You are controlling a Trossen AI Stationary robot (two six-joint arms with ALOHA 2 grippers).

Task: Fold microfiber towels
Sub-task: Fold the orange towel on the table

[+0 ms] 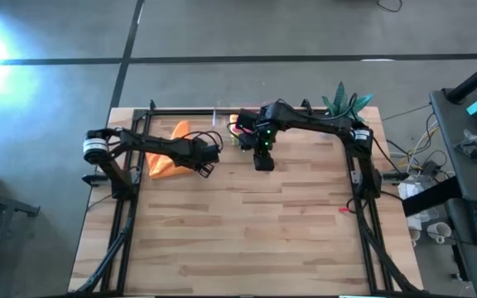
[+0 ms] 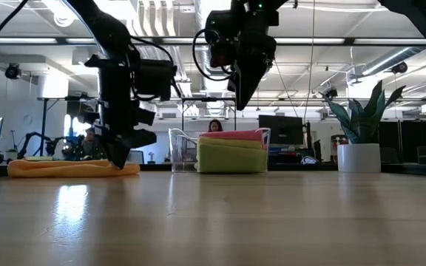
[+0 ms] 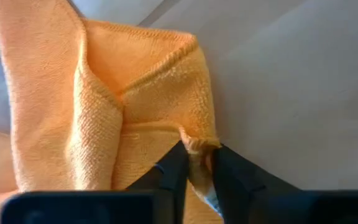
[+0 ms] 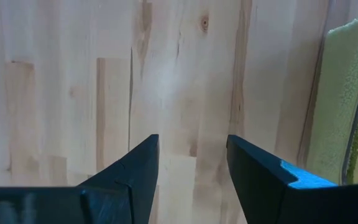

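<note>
An orange microfiber towel point(image 1: 166, 156) lies crumpled and partly folded on the wooden table point(image 1: 255, 232), toward its far left. My left gripper point(image 3: 196, 163) stands at the towel's right-hand end, low over the table, shut on it. My right gripper point(image 4: 191, 149) hangs open high above bare wood near the table's far middle point(image 1: 263, 161), with nothing between its fingers. More towels, a pink one point(image 2: 235, 135) on a lime green one point(image 2: 231, 157), lie stacked in a clear bin point(image 2: 180, 148) at the far edge. My left gripper pinches a small bunched corner point(image 3: 194, 144) of the orange towel between its two fingers, at the towel's end toward the table's right. The fingers come steeply from above, slanting down. The towel lies slack on the table, its folds piled beyond the fingers.
The clear bin point(image 1: 237, 131) stands just beyond my right gripper; its green towel point(image 4: 344, 93) shows beside that gripper. A potted plant point(image 1: 344, 101) stands at the far right corner. The near half of the table is bare wood.
</note>
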